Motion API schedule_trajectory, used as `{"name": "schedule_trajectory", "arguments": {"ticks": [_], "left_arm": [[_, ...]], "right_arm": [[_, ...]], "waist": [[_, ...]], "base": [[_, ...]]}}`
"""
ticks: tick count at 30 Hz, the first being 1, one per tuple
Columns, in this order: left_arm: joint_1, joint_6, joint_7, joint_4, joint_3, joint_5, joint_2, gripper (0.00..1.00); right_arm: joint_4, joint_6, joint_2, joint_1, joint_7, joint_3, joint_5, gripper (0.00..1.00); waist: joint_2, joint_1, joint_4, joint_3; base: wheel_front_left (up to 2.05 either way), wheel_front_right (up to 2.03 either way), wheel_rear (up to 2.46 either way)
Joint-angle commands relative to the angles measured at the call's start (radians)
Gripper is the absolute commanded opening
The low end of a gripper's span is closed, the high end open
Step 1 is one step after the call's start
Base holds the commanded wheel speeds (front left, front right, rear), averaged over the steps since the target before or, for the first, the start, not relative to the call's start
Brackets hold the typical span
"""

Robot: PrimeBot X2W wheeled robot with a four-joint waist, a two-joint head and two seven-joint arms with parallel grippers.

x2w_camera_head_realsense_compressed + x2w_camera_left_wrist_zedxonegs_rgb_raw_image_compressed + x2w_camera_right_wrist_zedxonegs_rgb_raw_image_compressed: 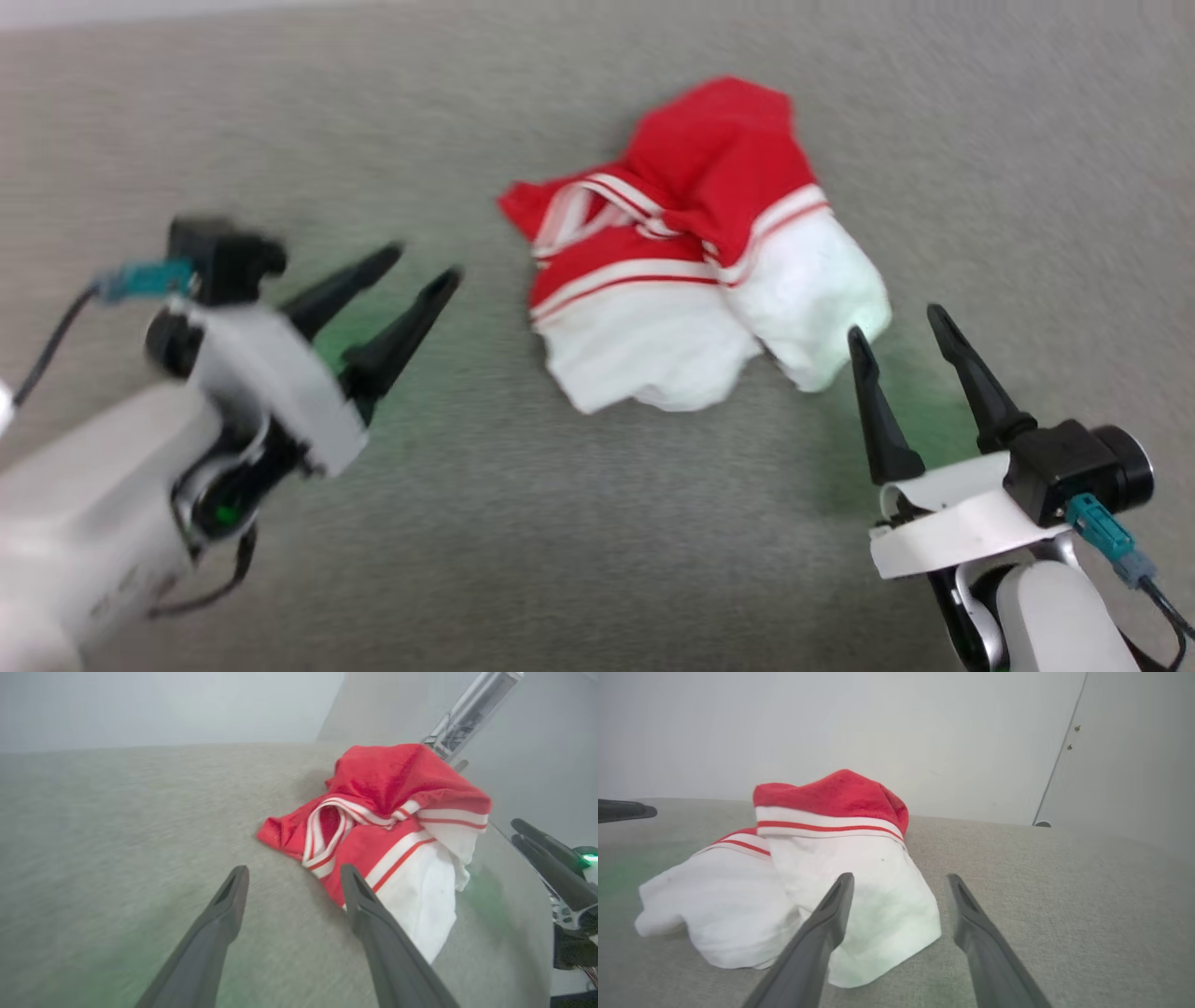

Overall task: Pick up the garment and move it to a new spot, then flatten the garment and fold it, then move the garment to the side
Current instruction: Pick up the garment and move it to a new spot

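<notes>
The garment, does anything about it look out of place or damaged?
The garment lies crumpled in a heap on the grey surface, its two white sleeves bunched side by side and its striped neckline twisted. I see no tear.

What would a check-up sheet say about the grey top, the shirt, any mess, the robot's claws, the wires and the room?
Surface: grey woven surface, faint green glow beside each gripper.
Job's things: red T-shirt with white sleeves, crumpled in a heap, not held.
Clutter: nothing seen.
Grippers: left gripper open, apart from the shirt; right gripper open, tips near a white sleeve.
Cables: left wrist cable and right wrist cable, dark, with teal plugs.
Surroundings: pale wall; metal post beyond the shirt.
</notes>
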Motion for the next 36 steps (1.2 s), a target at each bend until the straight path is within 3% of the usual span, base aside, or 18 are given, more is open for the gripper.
{"name": "schedule_trajectory", "arguments": {"ticks": [1,3,4,5,8,17,23,28,36], "left_arm": [[0.071,0.002,-0.018,0.029,0.017,-0.017,0.007,1.00],[0.103,0.002,-0.024,0.041,0.040,-0.038,0.005,1.00],[0.169,0.002,-0.026,0.053,0.135,-0.060,-0.007,1.00],[0.169,0.002,-0.026,0.053,0.135,-0.060,-0.007,1.00],[0.305,0.002,-0.025,0.080,0.287,-0.034,-0.029,1.00],[0.644,0.002,-0.024,0.081,0.674,0.156,-0.113,1.00],[0.838,0.002,-0.024,0.044,0.892,0.331,-0.158,1.00],[0.974,0.002,-0.024,0.010,1.071,0.463,-0.231,1.00],[1.061,0.002,-0.024,-0.136,1.213,0.667,-0.302,1.00]], "right_arm": [[0.012,-0.001,-0.003,0.027,-0.001,-0.022,-0.013,1.00],[0.015,-0.001,-0.002,0.034,0.000,-0.032,-0.014,1.00],[0.014,-0.001,-0.002,0.050,0.005,-0.061,-0.016,1.00],[0.014,-0.001,-0.002,0.050,0.005,-0.061,-0.016,1.00],[0.001,-0.001,-0.001,0.080,0.015,-0.104,-0.006,1.00],[-0.058,-0.001,-0.001,0.193,0.059,-0.198,0.001,1.00],[-0.091,-0.001,-0.002,0.239,0.079,-0.219,-0.001,1.00],[-0.100,-0.001,-0.001,0.264,0.093,-0.214,-0.012,1.00],[-0.113,-0.001,-0.001,0.253,0.115,-0.203,-0.037,1.00]], "waist": [[0.0000,0.0000,0.158,-0.153],[0.0000,0.0000,0.169,-0.162],[0.0000,0.0000,0.193,-0.176],[0.0000,0.0000,0.193,-0.176],[0.0000,0.0000,0.227,-0.189],[0.0000,0.0000,0.297,-0.210],[0.0000,0.0000,0.287,-0.214],[0.0000,0.0000,0.262,-0.231],[0.0000,0.0000,0.224,-0.228]], "base": [[0.00,0.00,0.00],[0.00,0.00,0.00],[0.00,0.00,0.00],[0.00,0.00,0.00],[0.00,0.00,0.00],[0.00,0.00,0.00],[0.00,0.00,0.00],[0.00,0.00,0.00],[0.00,0.00,0.00]]}}
